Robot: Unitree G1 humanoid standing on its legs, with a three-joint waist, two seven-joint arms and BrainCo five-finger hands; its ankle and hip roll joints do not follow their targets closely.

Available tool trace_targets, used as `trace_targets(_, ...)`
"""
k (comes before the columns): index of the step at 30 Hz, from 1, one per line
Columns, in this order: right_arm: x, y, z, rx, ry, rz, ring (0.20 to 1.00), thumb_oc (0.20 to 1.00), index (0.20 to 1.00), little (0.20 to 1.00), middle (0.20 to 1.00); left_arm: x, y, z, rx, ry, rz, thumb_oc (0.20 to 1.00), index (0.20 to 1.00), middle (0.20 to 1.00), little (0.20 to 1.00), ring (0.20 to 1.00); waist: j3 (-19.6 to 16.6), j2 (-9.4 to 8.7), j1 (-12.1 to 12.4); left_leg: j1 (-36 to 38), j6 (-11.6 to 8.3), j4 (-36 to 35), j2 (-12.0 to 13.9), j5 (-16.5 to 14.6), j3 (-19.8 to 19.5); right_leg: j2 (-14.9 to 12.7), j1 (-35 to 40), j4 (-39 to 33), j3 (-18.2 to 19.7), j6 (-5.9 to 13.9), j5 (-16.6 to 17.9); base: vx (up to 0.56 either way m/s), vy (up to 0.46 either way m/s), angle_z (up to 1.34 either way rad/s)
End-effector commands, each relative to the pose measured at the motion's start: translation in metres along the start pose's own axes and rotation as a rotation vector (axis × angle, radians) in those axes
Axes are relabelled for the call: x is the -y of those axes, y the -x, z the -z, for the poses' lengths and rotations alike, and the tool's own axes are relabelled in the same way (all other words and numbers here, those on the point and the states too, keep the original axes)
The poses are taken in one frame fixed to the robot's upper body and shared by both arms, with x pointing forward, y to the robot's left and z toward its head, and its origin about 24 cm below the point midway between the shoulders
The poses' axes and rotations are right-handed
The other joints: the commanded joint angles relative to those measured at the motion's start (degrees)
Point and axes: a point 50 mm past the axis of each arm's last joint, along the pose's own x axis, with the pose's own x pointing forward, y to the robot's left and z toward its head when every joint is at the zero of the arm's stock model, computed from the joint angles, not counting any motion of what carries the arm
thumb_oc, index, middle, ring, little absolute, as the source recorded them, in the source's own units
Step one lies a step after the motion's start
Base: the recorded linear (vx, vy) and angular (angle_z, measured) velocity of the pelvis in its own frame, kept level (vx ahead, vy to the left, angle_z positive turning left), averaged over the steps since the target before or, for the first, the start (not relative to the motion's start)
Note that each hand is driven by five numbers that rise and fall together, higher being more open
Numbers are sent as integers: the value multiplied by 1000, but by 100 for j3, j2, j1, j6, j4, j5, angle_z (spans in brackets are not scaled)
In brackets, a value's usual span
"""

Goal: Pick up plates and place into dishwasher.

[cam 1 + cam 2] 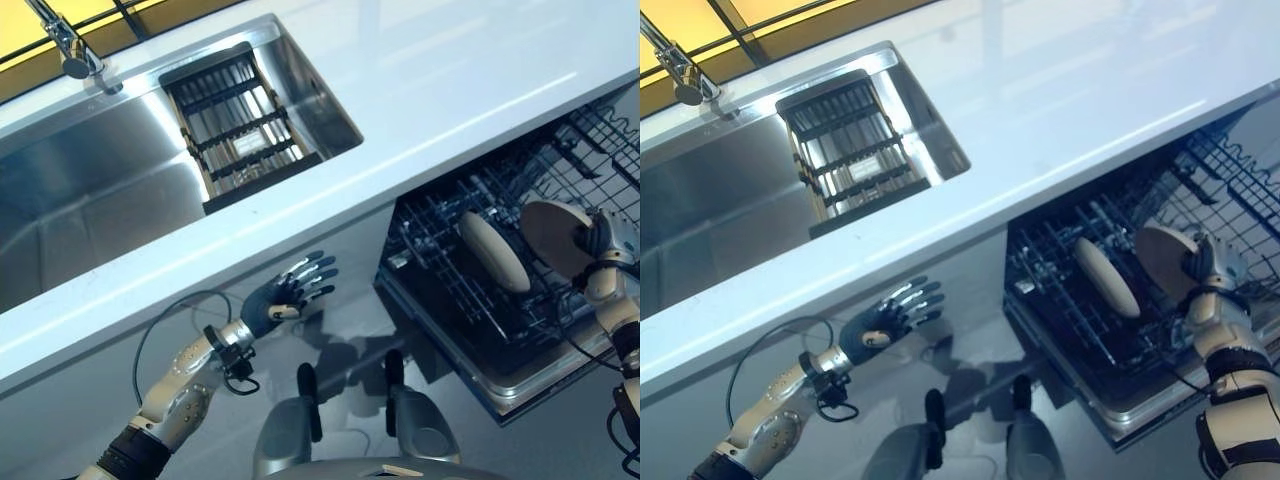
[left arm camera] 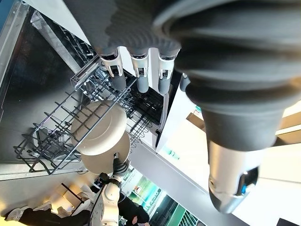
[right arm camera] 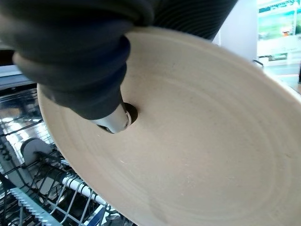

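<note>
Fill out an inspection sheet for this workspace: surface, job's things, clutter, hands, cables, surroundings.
Surface: white counter, bare where seen.
Job's things: one plate stands on edge in the open dishwasher rack; a second plate is held over the rack.
Clutter: nothing seen.
Hands: right hand grips the second plate; left hand open, idle below the counter edge.
Cables: nothing seen beyond the robot's own.
Surroundings: steel sink with a drain rack in it, and a tap.
</note>
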Motion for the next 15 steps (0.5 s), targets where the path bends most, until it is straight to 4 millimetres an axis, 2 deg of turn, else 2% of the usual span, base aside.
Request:
trace_targets(1,25,-11,-5,39,65,124,200,200,200,200,200,10,1,-3,77,29,28,1000,1000,1000,1000,1000,-387,10,144,-501,317,484,-56,-88,-133,76,-28,650,21,-21,-576,0,0,0)
trace_targets(11,44,-18,-8,48,195,253,200,200,200,200,200,13,-2,1,90,50,42,1000,1000,1000,1000,1000,-391,164,102,-523,336,547,-96,-128,-85,12,-97,695,46,-12,-590,-5,10,0)
trace_targets(15,47,-22,-10,33,160,208,200,200,200,200,200,13,-3,-1,101,50,46,1000,1000,1000,1000,1000,-332,260,75,-626,330,632,-104,-126,-84,-4,-203,774,40,-27,-606,-22,15,-3)
